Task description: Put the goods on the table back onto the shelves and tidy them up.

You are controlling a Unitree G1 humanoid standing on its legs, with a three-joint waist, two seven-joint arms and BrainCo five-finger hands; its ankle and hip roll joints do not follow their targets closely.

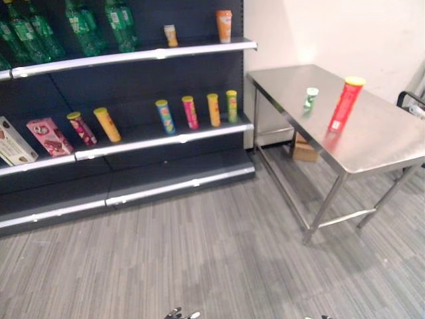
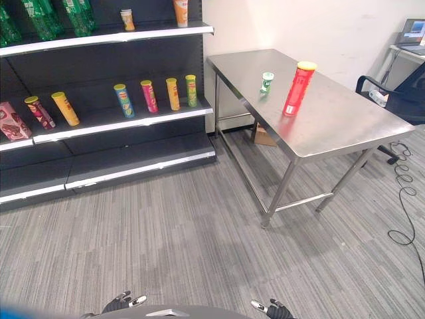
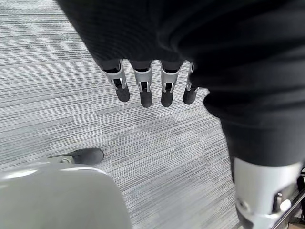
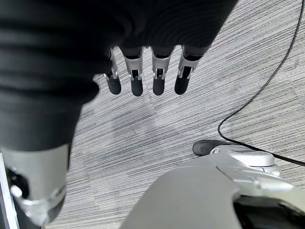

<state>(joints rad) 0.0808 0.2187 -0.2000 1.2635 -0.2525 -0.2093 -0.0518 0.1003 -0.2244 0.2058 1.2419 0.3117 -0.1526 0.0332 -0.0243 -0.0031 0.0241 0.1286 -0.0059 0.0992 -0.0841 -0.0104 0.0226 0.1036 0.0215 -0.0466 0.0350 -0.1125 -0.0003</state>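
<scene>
A tall red can with a yellow lid (image 2: 298, 88) stands on the steel table (image 2: 345, 126) at the right. A small green and white can (image 2: 266, 83) stands just behind it, to its left. The dark shelves (image 1: 159, 139) are at the left, with several upright cans (image 1: 190, 111) on the middle board. My left hand (image 2: 123, 302) and right hand (image 2: 272, 308) hang low at the bottom edge, far from the table. In the wrist views the left fingers (image 3: 145, 88) and the right fingers (image 4: 137, 78) are straight over the carpet and hold nothing.
Green bottles (image 1: 83, 30) and two small cans (image 1: 224, 25) fill the top shelf; boxes (image 1: 48, 136) lie on the middle board's left end. A cardboard box (image 2: 264, 137) sits under the table. An office chair (image 2: 398, 93) stands past the table's right end.
</scene>
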